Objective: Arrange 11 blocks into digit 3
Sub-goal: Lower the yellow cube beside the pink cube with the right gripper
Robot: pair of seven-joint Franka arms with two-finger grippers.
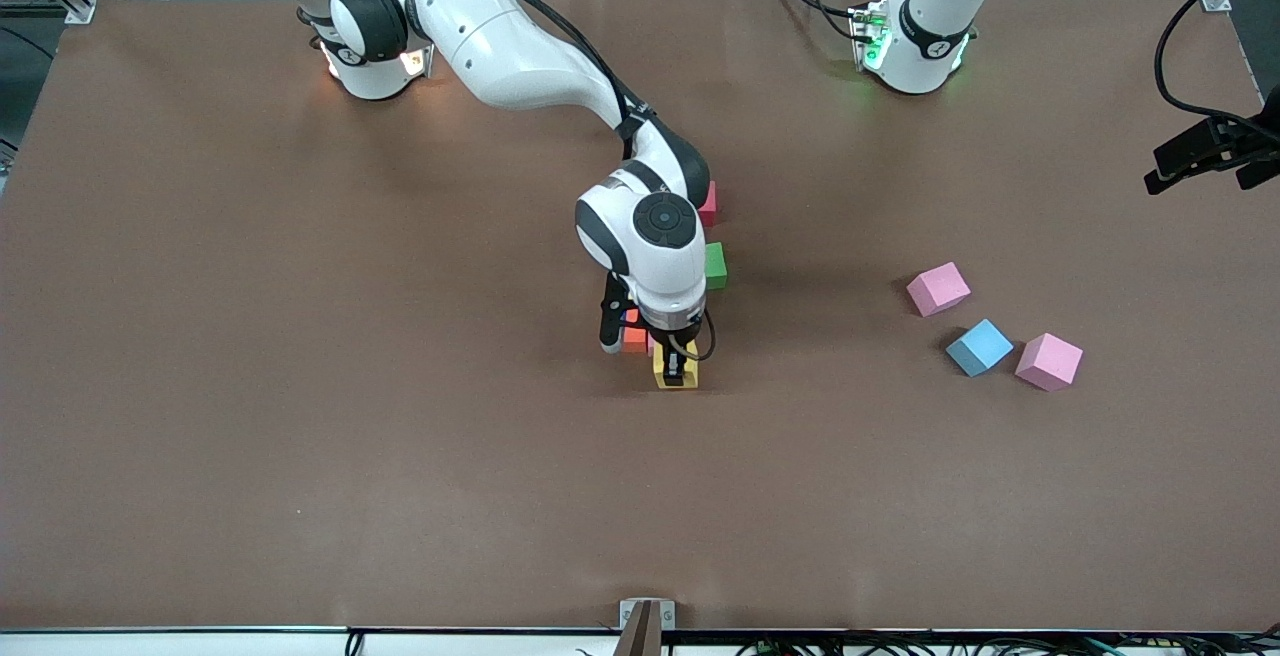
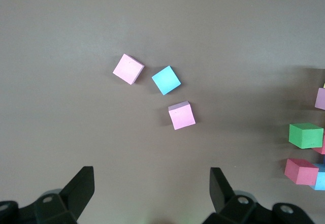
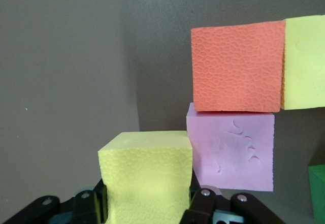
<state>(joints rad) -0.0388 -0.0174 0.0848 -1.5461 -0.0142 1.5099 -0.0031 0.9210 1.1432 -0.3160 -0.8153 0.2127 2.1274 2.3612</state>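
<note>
- Your right tool is clamped on a yellow block, squeezing the foam in at its sides, low at the table at the end of the half-built figure that lies nearest the front camera.
- The relation that matters: the held yellow block sits just beside the purple block, on that block's side away from the rest of the build. In the right wrist view their facing sides look close but not flush, and I cannot tell whether they touch.
- On the purple block's other side is the orange block, touching it, with a second yellow block against the orange one.
- So, as I judge it, the purple block lies straight ahead of the held cube along the figure's line. You would need a short push that way to seat it before letting go.
- The green block and a red block show past the right arm's wrist, farther from the purple block along the same build.
- Your left tool waits with its fingers spread wide and empty, high above three loose blocks: two pink blocks and a light blue block, well apart from the purple block, toward the left arm's end of the table.
- For those three, the left arm is plainly the nearer one.
</note>
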